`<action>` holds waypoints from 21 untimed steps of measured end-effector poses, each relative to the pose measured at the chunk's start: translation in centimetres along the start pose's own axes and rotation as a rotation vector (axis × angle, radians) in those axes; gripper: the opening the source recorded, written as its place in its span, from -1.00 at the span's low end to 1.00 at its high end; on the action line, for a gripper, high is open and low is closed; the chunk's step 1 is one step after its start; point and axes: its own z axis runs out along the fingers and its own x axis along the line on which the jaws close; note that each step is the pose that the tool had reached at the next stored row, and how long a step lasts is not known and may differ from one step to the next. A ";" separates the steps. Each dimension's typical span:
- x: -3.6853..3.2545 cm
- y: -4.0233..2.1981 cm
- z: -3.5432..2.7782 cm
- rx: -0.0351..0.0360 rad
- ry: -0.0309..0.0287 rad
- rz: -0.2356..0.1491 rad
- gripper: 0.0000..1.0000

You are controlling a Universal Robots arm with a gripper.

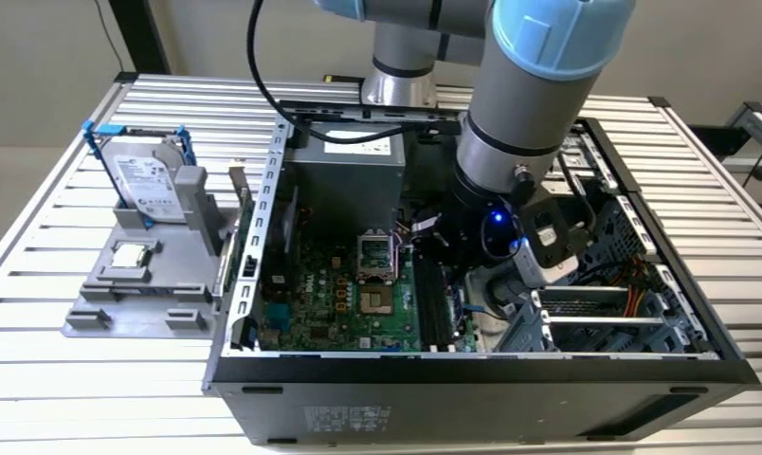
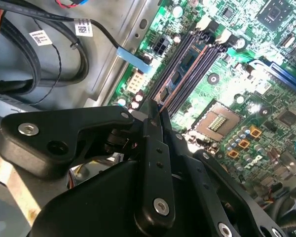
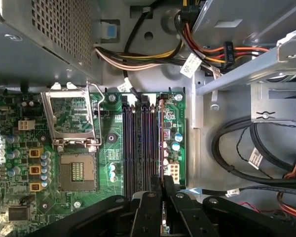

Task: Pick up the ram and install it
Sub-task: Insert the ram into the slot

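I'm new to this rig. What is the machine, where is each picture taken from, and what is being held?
A robot arm reaches into an open computer case that lies on a slatted metal table. The exterior view comes from a camera standing off the arm. Both wrist views come from cameras riding on the arm, looking down at the green motherboard. The black tool appears pinched on a thin ram stick, seen edge-on over the long black slots. On the exterior view's left, a grey holder carries a hard drive.
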 end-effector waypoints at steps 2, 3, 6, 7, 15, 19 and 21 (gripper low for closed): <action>0.01 -0.04 0.20 0.0000 0.0000 0.000 -1.00; 0.01 -0.05 0.31 0.0000 0.0000 0.000 -1.00; 0.02 -0.08 0.73 0.0001 0.0000 0.000 -1.00; 0.03 -0.11 0.91 0.0000 0.0001 -0.001 -1.00; 0.13 -0.25 1.40 0.0001 0.0008 -0.016 -1.00; 0.15 -0.48 1.51 0.0000 0.0011 -0.027 -1.00; 0.16 -0.48 1.58 -0.0001 0.0012 -0.030 -1.00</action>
